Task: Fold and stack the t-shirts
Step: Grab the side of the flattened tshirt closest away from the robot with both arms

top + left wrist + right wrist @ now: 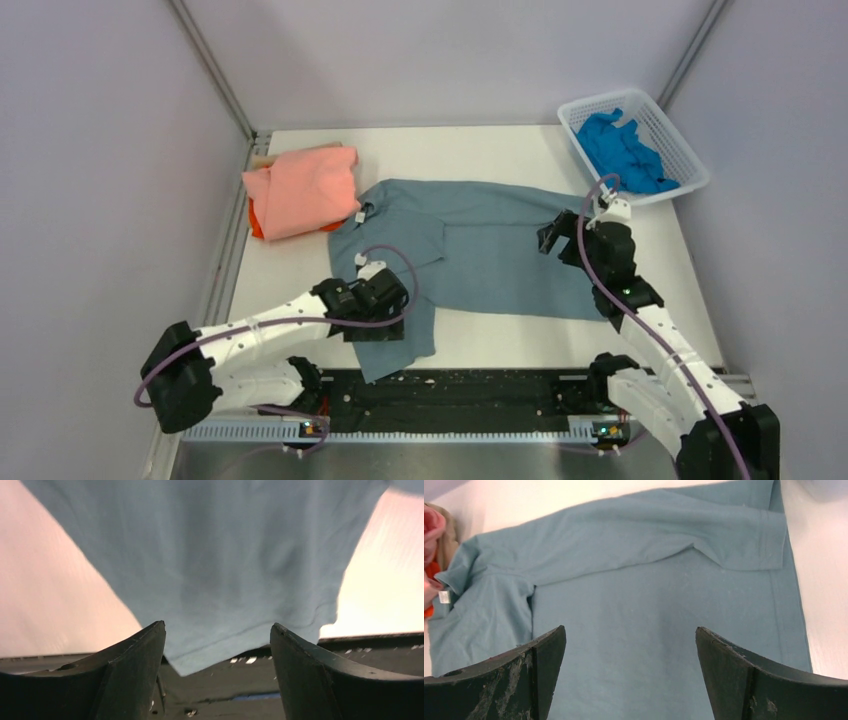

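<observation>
A dusty grey-blue t-shirt [480, 250] lies spread across the middle of the table, one sleeve reaching over the near edge. My left gripper [392, 308] hovers open over that sleeve. In the left wrist view the sleeve [215, 560] fills the top, and its hem ends between the open left gripper [217, 630]. My right gripper [552, 238] stands open above the shirt's right part, nothing in it. The right wrist view has the shirt body [649, 595] below the right gripper [630, 632]. A folded salmon-pink t-shirt [305, 188] lies on an orange one [256, 222] at the back left.
A white mesh basket [692, 152] at the back right holds a bright blue t-shirt [622, 150]. A black rail [470, 392] runs along the near edge under the sleeve tip. Grey walls close in the left and right sides.
</observation>
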`<state>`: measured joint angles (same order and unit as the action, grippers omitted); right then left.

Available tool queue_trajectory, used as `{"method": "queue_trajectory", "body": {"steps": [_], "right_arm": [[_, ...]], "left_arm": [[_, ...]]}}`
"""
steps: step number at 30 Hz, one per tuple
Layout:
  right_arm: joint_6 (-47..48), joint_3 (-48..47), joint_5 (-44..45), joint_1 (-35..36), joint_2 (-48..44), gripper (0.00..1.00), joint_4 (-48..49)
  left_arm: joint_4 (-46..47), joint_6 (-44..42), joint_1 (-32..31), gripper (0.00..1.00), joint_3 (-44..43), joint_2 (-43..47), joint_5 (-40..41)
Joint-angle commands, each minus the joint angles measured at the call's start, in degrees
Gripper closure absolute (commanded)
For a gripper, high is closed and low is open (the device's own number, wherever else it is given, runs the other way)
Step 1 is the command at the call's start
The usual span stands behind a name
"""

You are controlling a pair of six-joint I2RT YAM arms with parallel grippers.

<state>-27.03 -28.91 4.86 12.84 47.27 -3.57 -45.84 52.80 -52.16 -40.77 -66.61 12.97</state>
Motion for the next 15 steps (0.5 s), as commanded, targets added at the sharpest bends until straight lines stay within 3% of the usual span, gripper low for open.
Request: {"method": "queue_trajectory", "body": {"steps": [1,6,10,15], "right_arm": [[0.7,-2.7,-0.3,-0.4,2.1,0.01,-0.2],[0.8,-2.8,-0.3,-0.3,2.8,0.01,-0.4],[1.1,-2.7,0.8,-0.3,2.4,0.01,-0.5],[1.2,-2.3,1.6,-0.3,3.3,0.01,0.5]], "left_arm": [[-5.6,6.4,-1.8,0.19,6.6,5.5,-5.3],[-3.3,10.5,-2.0,0.25,12.2,4.4,-7.2],[2.7,9.8,-2.2,0.25,14.5,1.0,-11.4],[7.3,8.8,-2.3,0.28,14.6,-5.2,-10.8]]}}
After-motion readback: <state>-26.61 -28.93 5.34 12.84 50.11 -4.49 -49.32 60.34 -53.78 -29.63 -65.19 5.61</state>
